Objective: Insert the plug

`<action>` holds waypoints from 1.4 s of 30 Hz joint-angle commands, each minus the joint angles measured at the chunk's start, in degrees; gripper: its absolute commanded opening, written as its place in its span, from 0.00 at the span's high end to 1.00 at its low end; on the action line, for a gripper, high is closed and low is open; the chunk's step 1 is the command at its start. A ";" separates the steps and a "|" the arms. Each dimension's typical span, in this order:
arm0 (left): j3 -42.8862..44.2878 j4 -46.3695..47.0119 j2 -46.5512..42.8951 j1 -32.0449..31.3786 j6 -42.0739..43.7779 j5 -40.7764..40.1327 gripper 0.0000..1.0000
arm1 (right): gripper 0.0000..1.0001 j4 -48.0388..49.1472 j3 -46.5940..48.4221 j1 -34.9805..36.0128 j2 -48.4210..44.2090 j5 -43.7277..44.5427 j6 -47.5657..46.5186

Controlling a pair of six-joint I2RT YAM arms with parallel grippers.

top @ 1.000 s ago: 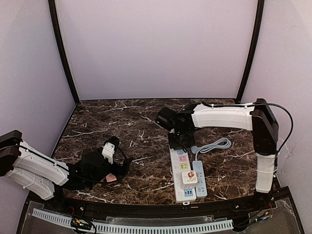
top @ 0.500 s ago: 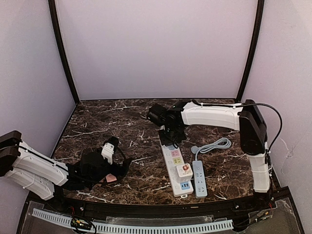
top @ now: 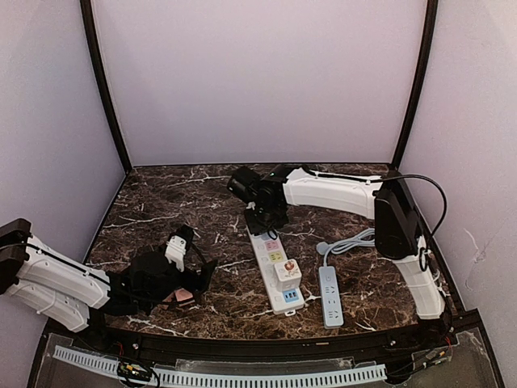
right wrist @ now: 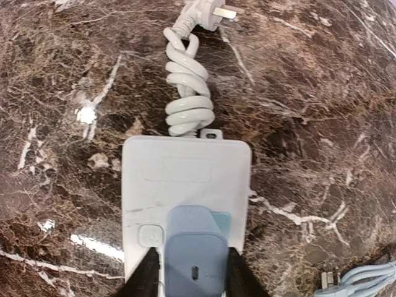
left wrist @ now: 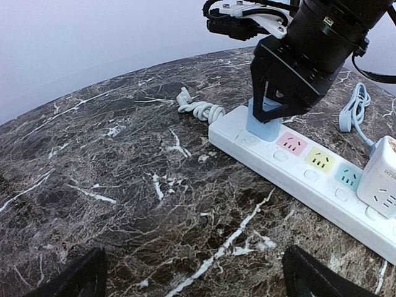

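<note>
The right gripper (right wrist: pixel 192 275) is clamped on the pale blue plug (left wrist: pixel 265 124), which stands upright on the socket at the far end of the white power strip (right wrist: pixel 185 167), about midway across the surface (top: pixel 161 202). Its base looks flush with the strip, so I'd say the insertion is done or nearly so, with perhaps a last press and the release to come. The left gripper (left wrist: pixel 195 275) rests near the near-left corner, fingers apart, holding nothing.
</note>
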 commanded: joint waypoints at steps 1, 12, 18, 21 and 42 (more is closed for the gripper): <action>-1.19 -2.31 -2.07 0.30 -1.07 0.01 0.01 | 0.50 3.29 -1.88 1.73 2.96 -5.59 -3.16; -0.45 -10.16 -6.76 0.31 -3.63 3.05 0.03 | 0.01 2.17 -2.78 5.24 -3.58 -1.77 -6.70; -0.60 -18.94 -10.43 0.18 -9.70 4.62 0.06 | 0.01 3.21 -10.99 5.61 -9.35 1.53 -6.55; -0.52 -24.39 -12.00 0.09 -12.89 5.34 0.09 | 0.01 5.30 -14.46 5.31 -10.80 1.23 -7.57; 6.15 -47.21 -8.12 -11.07 -28.83 4.62 0.20 | 0.01 19.13 -26.54 3.63 -11.03 -14.25 -16.46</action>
